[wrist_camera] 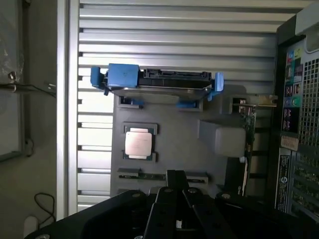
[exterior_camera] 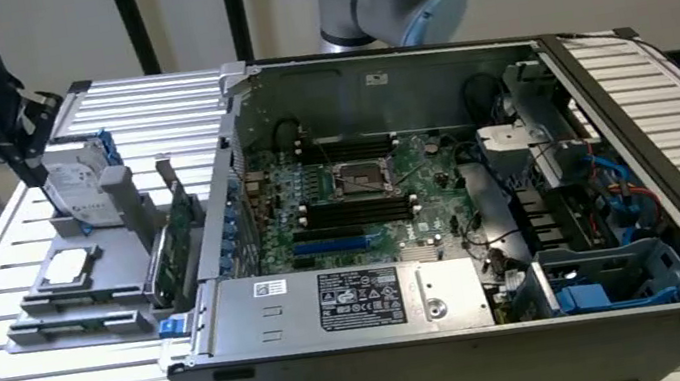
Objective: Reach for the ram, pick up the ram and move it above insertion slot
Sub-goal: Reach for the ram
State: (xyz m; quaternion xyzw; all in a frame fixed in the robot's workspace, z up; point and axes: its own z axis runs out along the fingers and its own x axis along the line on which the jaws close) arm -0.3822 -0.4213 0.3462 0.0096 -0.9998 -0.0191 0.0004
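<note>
The ram (wrist_camera: 141,176) is not yet grasped or lifted; the gripper (wrist_camera: 175,175) is seen closed, empty, apart from it.

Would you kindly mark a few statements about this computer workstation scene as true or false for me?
1. The computer case is open, with its motherboard exposed. True.
2. The fingers are spread wide open. False: they are shut, with nothing between them.
3. The hard drive lies inside the case. False: it stands in the gray fixture outside the case.
4. A processor chip sits in that fixture. True.
5. The fingers hang over the motherboard. False: they hang over the fixture, at the exterior view's left.
</note>
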